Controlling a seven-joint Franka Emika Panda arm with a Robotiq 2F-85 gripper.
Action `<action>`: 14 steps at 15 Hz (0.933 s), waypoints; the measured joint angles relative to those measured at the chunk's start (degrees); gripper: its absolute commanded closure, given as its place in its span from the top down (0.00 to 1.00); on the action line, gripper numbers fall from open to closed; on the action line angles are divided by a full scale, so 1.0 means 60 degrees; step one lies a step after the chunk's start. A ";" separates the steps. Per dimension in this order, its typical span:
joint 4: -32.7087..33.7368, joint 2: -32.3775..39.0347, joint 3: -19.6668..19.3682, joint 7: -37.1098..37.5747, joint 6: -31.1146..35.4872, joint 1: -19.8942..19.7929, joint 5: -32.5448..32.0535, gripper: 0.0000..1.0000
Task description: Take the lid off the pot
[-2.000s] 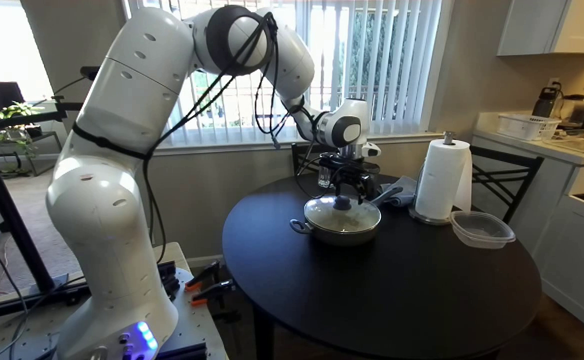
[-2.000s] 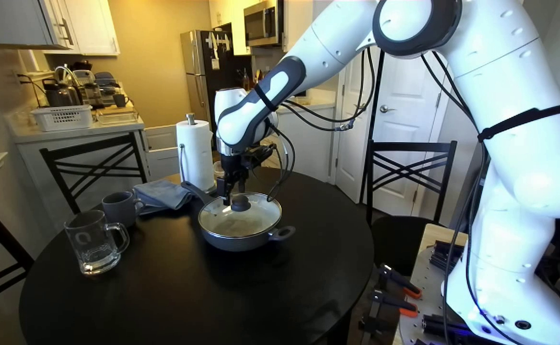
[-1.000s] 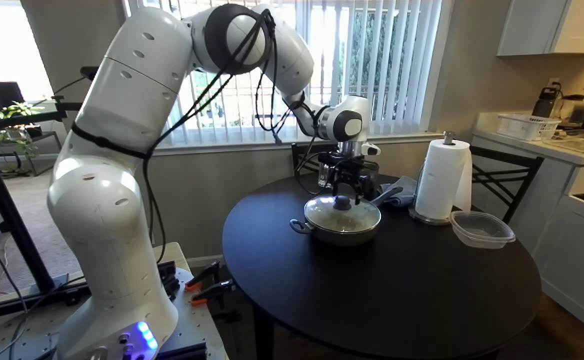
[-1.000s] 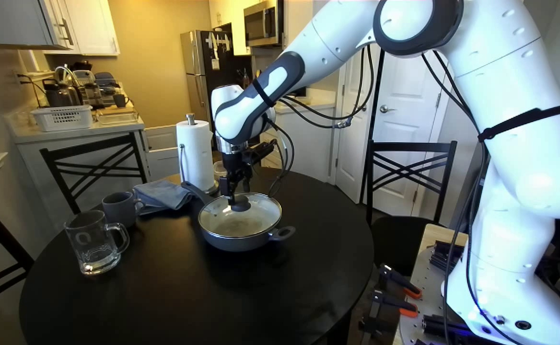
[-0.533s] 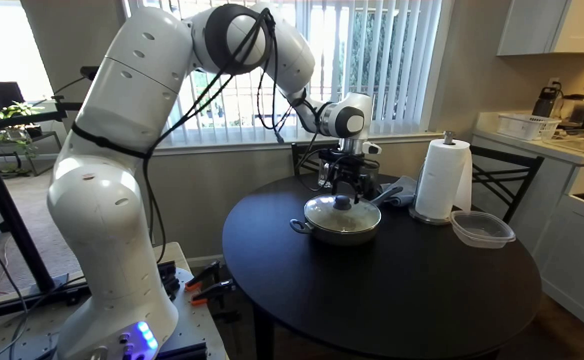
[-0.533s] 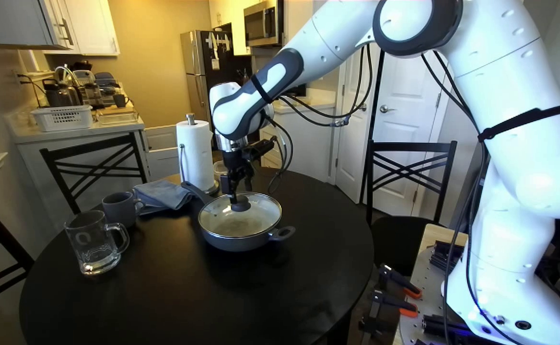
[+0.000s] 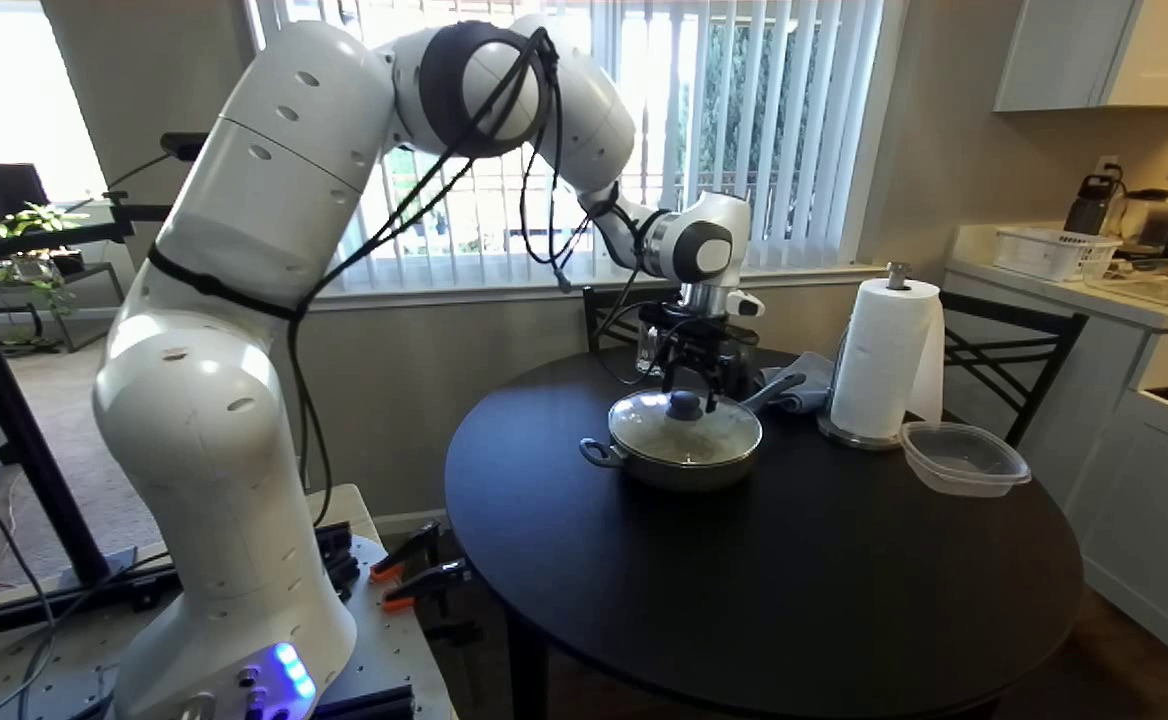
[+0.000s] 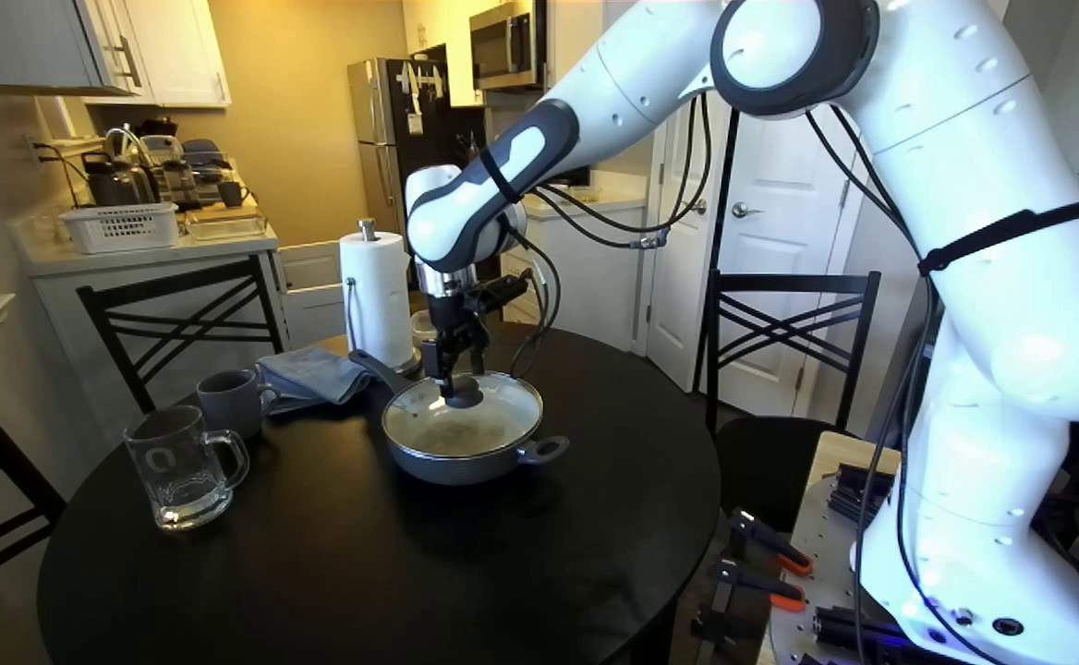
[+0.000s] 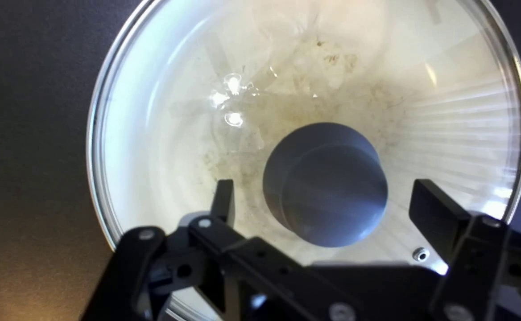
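Note:
The round glass lid (image 7: 644, 430) with its metal rim and dark knob (image 9: 332, 191) sits flat on the pot (image 7: 689, 478). The lid (image 8: 461, 436) and the grey pot (image 8: 456, 471) also show in an exterior view. The pale pot inside shows through the glass lid (image 9: 175, 147) in the wrist view. My gripper (image 9: 325, 196) is open and points down, with one finger on each side of the knob and a gap on both sides. The gripper also shows low over the lid in both exterior views (image 7: 690, 395) (image 8: 462, 374).
The pot's long handle (image 8: 375, 368) points toward a paper towel roll (image 7: 884, 360). A plastic container (image 7: 964, 462) stands beside the roll. A folded cloth (image 8: 313, 379), a grey mug (image 8: 230, 404) and a glass mug (image 8: 179, 466) stand on the dark round table (image 7: 794, 600).
My gripper has shifted slightly sideways over the lid, so its fingers now flank the knob. In the last half second the arm has come down a little. The lid and pot have not moved.

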 measured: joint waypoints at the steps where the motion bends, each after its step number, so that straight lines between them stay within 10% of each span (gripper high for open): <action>1: 0.0034 0.0051 0.0000 0.0000 -0.0028 -0.0003 0.0006 1.00; 7: 0.0171 0.0202 0.0041 0.0000 -0.0060 -0.0005 0.0013 1.00; 8: 0.0183 0.0202 0.0060 0.0000 -0.0060 -0.0005 0.0013 0.75; 14: 0.0240 0.0203 0.0085 0.0000 -0.0060 -0.0005 0.0014 0.41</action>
